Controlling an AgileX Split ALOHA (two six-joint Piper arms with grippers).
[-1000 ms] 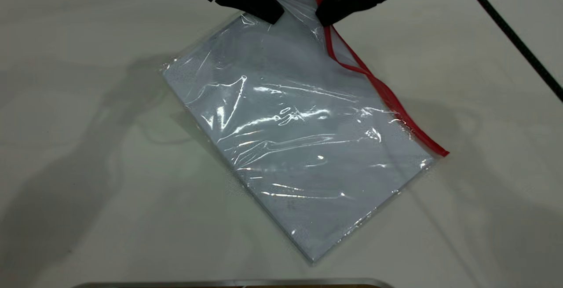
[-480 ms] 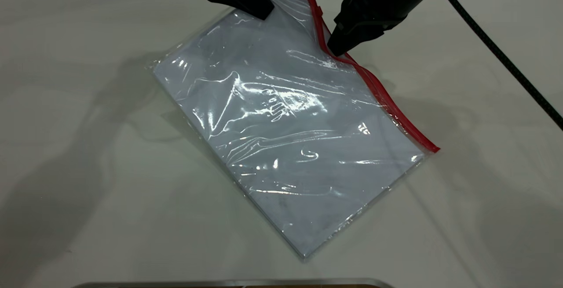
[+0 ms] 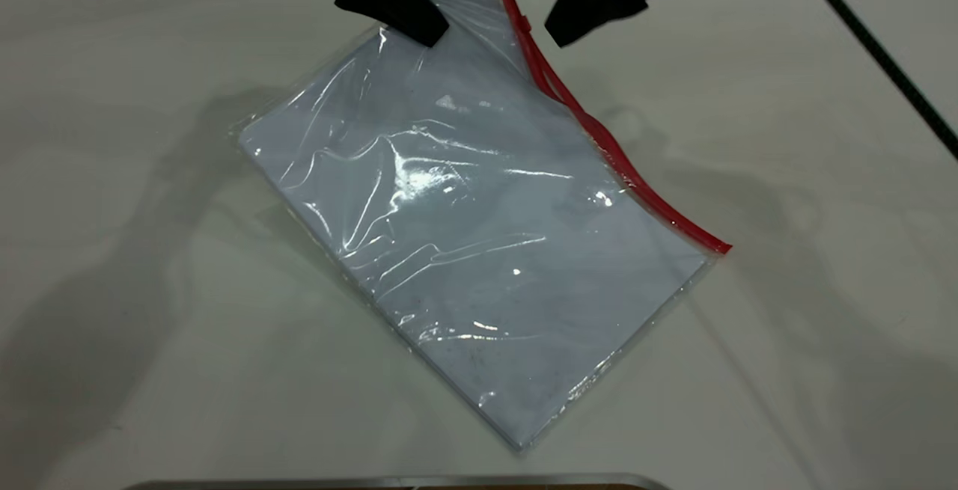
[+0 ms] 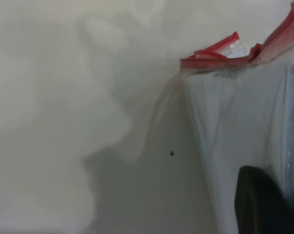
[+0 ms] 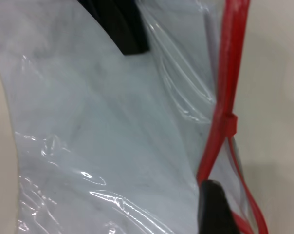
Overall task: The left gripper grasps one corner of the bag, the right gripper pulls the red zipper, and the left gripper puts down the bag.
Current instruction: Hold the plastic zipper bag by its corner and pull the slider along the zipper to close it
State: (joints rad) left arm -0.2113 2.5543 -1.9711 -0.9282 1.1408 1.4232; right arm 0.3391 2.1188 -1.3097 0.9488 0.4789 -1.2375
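Beside your right gripper (image 3: 560, 35) jaws the bench (image 3: 786, 250) lies open; the red zipper (image 3: 599, 142) flanks them.

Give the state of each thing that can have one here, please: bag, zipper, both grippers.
bag: far end lifted, near end on the table
zipper: partly open, its two strips split apart
left gripper: shut on the bag's far edge
right gripper: off the zipper, beside it
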